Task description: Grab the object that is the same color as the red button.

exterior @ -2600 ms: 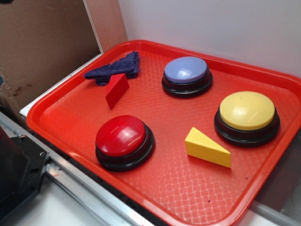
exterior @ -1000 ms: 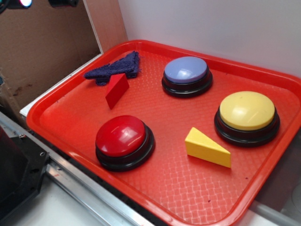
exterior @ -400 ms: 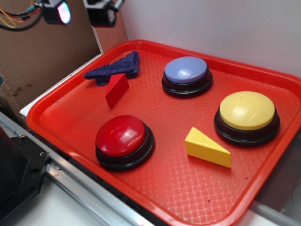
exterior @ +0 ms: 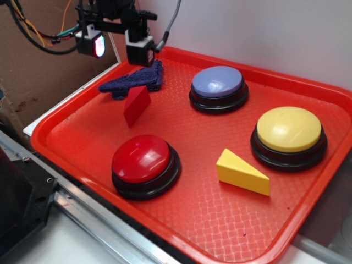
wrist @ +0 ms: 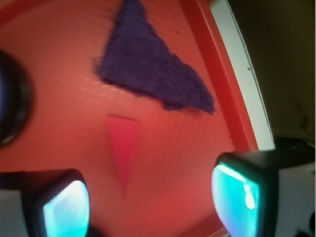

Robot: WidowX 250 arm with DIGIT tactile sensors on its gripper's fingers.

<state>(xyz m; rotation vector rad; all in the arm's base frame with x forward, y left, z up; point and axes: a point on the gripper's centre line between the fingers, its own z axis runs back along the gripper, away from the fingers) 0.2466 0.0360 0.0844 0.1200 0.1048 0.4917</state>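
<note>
Claw [exterior: 118,48] spread apart, empty, above purple cloth [exterior: 133,81] beside red wedge [exterior: 136,105], near red button [exterior: 144,160].

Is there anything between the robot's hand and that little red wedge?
Nothing blocks it. In the wrist view, only bare tray shows between the open hand and the red wedge; the purple cloth lies beyond the wedge.

Seen from above: red wedge block [wrist: 122,148] lying flat on the red tray [wrist: 207,54], narrow tip toward the gripper [wrist: 148,200]. Just beyond it, apart, a dark purple cloth triangle [wrist: 148,69]. Two fingers [wrist: 64,205] at the lower corners, spread wide, nothing between them. Dark button base [wrist: 10,98] cut off at left edge.
</note>
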